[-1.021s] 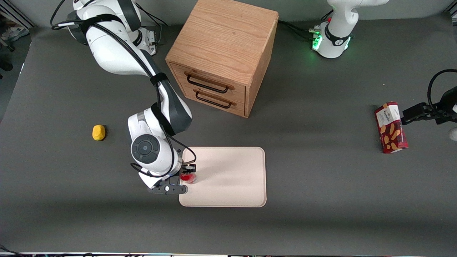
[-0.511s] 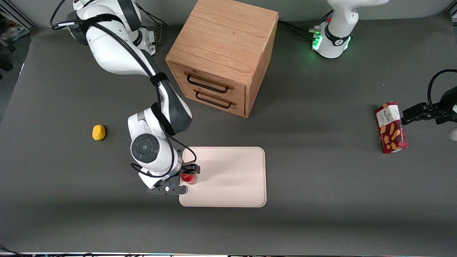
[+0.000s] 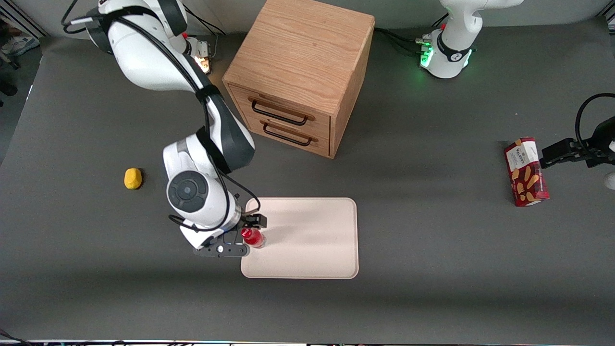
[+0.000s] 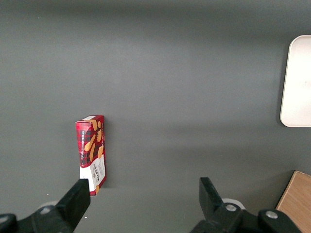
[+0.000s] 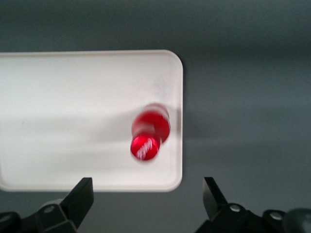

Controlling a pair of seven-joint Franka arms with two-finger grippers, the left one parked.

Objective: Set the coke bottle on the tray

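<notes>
Coke bottle (image 3: 253, 237) is seen standing upright on the tray (image 3: 312, 240), close to the tray's short edge that faces the working arm's end of the counter (image 3: 432, 269), about midway along that edge. In the right wrist view the coke bottle (image 5: 149, 132) is shown from above, red cap uppermost, just inside the low rim of the tray (image 5: 63, 97) and free of any contact. The claw (image 3: 244, 235) is held above the bottle with its fingers (image 5: 80, 196) spread wide; from the wrist camera the claw (image 5: 148, 196) is seen with both fingers apart and nothing between them. The cream-pink tray is laid flat near the middle of the counter, nearer to the front camera than the wooden drawer cabinet (image 3: 300, 77), whose two drawers with dark handles are closed. A small yellow object (image 3: 133, 178) is found toward the working arm's end of the counter, well apart from the tray. A red biscuit box (image 3: 526, 171) is found toward the parked arm's end; in the left wrist view the biscuit box (image 4: 91, 153) is seen lying on the grey surface, with a corner of the tray (image 4: 296, 82) visible well away from it.
</notes>
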